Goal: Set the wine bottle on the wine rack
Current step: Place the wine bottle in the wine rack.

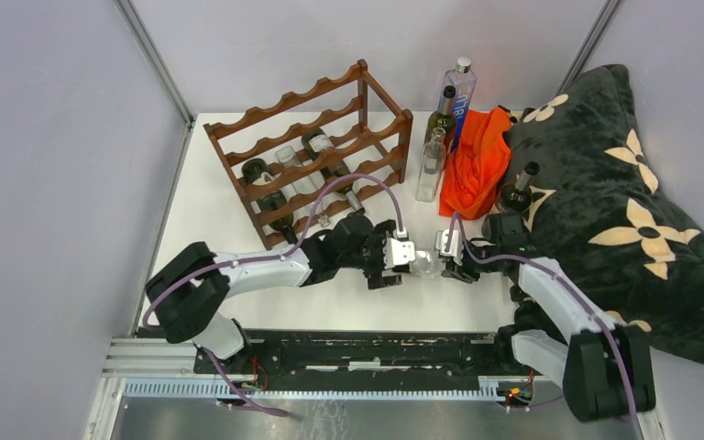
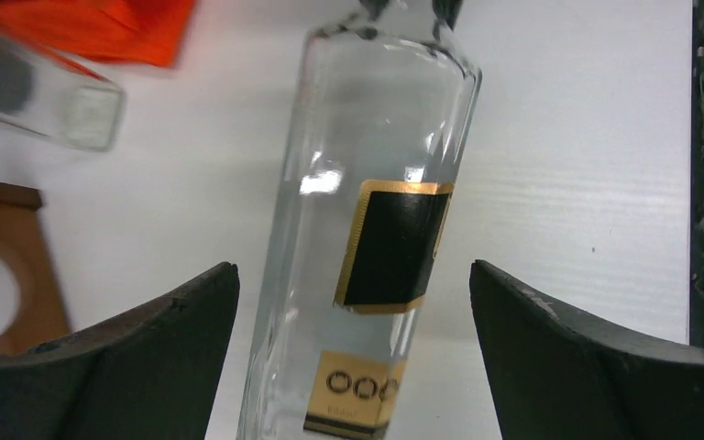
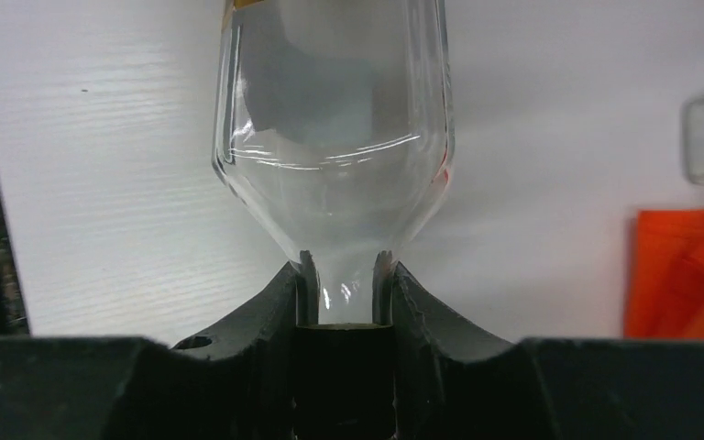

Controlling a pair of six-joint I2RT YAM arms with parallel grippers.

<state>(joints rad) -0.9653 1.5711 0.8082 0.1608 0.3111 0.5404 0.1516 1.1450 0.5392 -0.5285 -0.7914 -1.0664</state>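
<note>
Near the table's [image 1: 238, 197] front edge, the clear wine bottle [image 3: 335, 137] is pinched at its neck by the right gripper [image 3: 344, 280], its cap hidden; the left gripper [image 2: 353, 270] is spread either side of its body; the writing on its black-and-gold label [image 2: 392, 246] cannot be read; beyond, the wine rack [image 1: 316, 151] is partly filled, with upright bottles [image 1: 440, 137] and an orange cloth [image 1: 477, 160] beside it.

white table [image 1: 238, 211] carries the wine rack [image 1: 312, 151] at its far left. just right of the rack stand three upright bottles [image 1: 431, 170]; beyond them an orange cloth [image 1: 477, 165], then a dark flowered blanket [image 1: 614, 211].

light: bright, even | shadows: faint | wine bottle [image 2: 357, 137] — glare spots, soft focus
</note>
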